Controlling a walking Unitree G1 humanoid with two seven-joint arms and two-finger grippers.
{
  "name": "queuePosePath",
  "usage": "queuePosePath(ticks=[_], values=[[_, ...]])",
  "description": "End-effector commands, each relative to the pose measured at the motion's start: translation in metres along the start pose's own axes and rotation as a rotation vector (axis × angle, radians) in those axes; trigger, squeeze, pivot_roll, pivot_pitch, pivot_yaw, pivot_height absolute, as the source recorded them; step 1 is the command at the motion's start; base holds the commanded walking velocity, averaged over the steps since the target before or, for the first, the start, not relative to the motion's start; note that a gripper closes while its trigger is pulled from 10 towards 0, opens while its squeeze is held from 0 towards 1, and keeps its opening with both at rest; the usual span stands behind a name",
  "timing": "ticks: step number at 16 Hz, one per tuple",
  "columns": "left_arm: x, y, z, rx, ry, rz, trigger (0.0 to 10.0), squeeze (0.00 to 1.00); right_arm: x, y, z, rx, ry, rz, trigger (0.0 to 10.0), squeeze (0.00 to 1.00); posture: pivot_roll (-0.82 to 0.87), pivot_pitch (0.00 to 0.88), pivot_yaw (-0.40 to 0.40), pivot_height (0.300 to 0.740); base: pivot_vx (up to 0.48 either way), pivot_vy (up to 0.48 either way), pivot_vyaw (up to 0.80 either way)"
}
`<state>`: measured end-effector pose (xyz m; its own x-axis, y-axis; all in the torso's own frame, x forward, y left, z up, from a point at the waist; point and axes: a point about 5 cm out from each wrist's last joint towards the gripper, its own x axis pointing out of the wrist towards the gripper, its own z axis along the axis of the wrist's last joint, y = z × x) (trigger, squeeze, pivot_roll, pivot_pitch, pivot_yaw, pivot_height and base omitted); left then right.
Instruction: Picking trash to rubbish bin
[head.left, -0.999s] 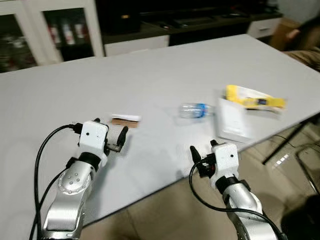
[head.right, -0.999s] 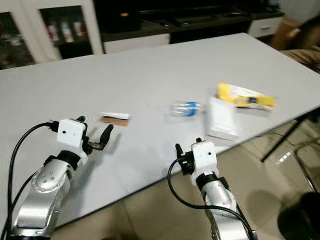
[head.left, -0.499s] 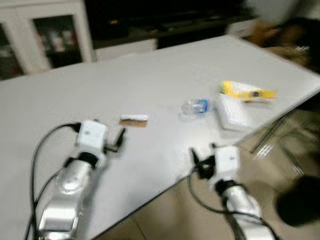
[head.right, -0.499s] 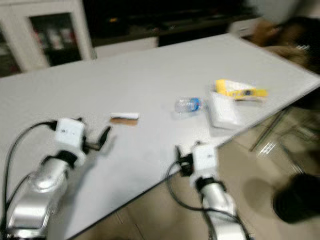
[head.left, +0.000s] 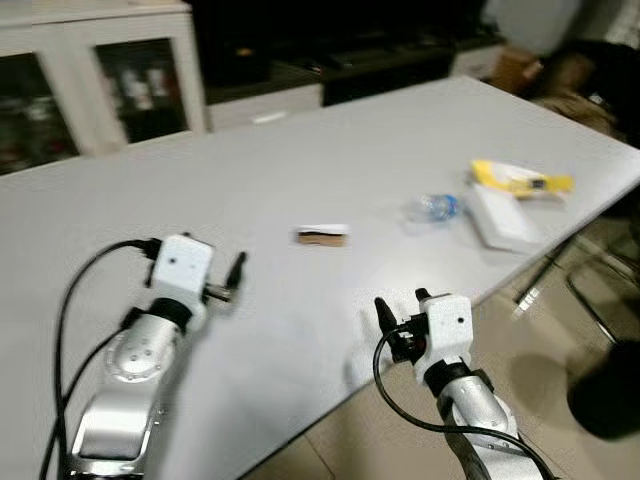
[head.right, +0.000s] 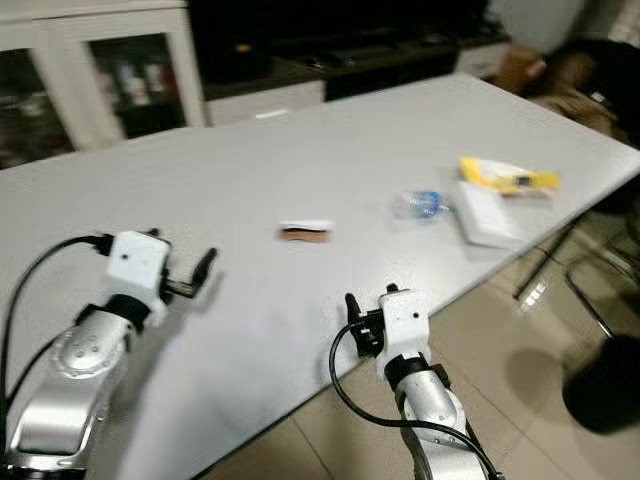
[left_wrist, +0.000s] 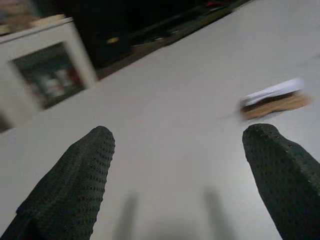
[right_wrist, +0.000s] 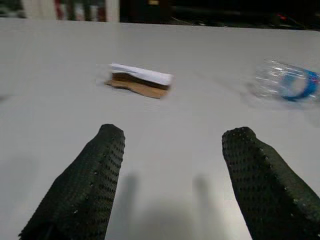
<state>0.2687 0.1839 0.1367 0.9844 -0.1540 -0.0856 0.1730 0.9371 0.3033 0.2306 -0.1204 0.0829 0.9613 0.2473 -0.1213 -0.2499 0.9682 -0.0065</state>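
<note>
Both wide apart, left pincer (head.left: 236, 275) and right pincer (head.left: 399, 312) hover over table (head.left: 300, 170), wrapper (head.left: 322, 236) ahead.

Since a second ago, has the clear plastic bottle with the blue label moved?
No. The clear plastic bottle still lies just left of the flat white box; the whole view shifted, so the camera moved.

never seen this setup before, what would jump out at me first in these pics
Two silver arms reach over a big grey table, the left gripper and right gripper both open and empty. Ahead of them lies a small brown-and-white scrap mid-table; farther to the right, a crushed clear bottle with a blue label, a white packet and a yellow wrapper cluster near the edge.
</note>
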Motion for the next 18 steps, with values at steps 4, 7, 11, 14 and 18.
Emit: queuePosePath(ticks=[4,7,11,14,18], values=[[0.0025,-0.0098,-0.0010,-0.063,0.016,-0.014,10.0,0.00,-0.0010,-0.0102,0.0008,-0.019,0.002,-0.034,10.0,0.00,0.00,0.000,-0.027,0.740,0.000,-0.120,0.00],[0.0031,-0.0113,-0.0052,-0.129,0.021,-0.002,10.0,0.00,0.0012,-0.0096,0.0008,-0.036,0.014,-0.016,10.0,0.00,0.00,0.000,-0.033,0.740,0.000,0.000,0.00],[0.0027,-0.0172,-0.0064,-0.154,0.002,-0.039,10.0,0.00,0.0032,-0.0120,0.0019,-0.022,0.016,-0.011,10.0,0.00,0.00,0.000,-0.042,0.740,0.070,0.000,-0.25],[0.0029,-0.0170,-0.0065,-0.143,0.001,-0.045,10.0,0.00,0.0016,-0.0103,0.0008,-0.020,0.019,-0.003,10.0,0.00,0.00,0.000,-0.041,0.740,0.305,0.000,-0.64],[0.0059,-0.0147,-0.0055,-0.125,0.000,-0.045,10.0,0.00,0.0030,-0.0088,0.0006,-0.034,0.016,-0.001,10.0,0.00,0.00,0.000,-0.034,0.740,0.307,0.000,-0.32]])
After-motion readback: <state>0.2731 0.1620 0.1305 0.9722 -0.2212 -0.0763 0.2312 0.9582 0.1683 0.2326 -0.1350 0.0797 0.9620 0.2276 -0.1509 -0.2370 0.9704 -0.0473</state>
